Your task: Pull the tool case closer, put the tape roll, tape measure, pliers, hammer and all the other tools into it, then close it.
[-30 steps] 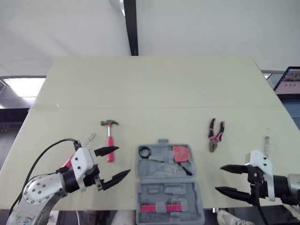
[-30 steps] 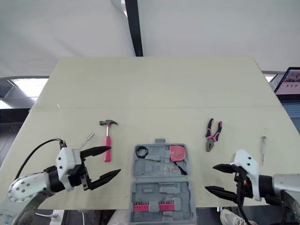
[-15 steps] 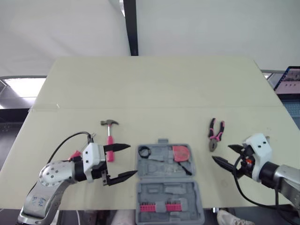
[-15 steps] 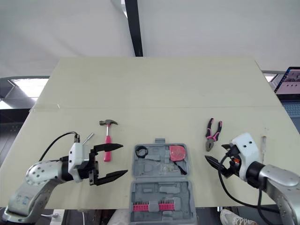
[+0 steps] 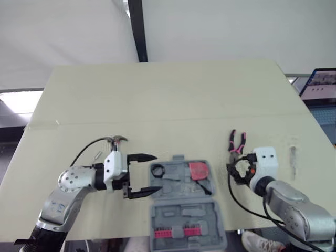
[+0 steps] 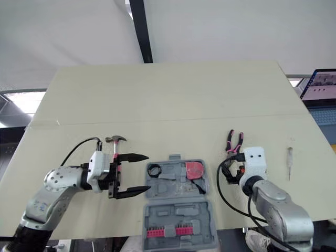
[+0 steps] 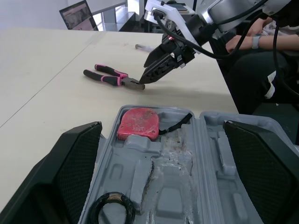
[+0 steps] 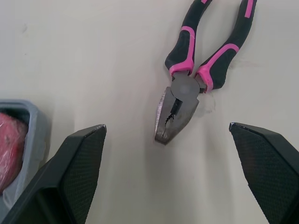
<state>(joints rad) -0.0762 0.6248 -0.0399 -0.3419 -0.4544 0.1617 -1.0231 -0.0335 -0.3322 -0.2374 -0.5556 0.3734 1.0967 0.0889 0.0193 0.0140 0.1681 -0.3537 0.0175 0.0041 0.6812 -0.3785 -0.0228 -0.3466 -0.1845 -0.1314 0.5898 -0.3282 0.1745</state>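
1. While its two fingers stand spread wide apart with nothing gripped, the right gripper (image 8: pixel 166 126) points down at the pliers (image 8: pixel 187 88). The grey nose of the pliers lies on the table between the two fingers, and the black-and-pink handles lead away from the gripper.
2. The left gripper (image 5: pixel 158 172) is spread wide too and holds nothing. It lies level and faces the left side of the tool case (image 5: pixel 184 207), with the far half of the case between its fingers in the left wrist view. Whether a finger touches the case wall I cannot tell.
3. The tool case lies open and flat at the near edge of the table (image 5: pixel 168 94), between the two arms. Its far half holds the black tape roll (image 5: pixel 157 169) on the left and the red tape measure (image 5: pixel 198 169) on the right. A row of pink bits (image 5: pixel 176 231) sits in the near half.
4. The hammer (image 6: pixel 115 140) lies just behind the left gripper, its pink handle partly hidden by it.
5. A slim metal tool (image 6: pixel 288 156) lies alone to the right of the right arm, well apart from the case.
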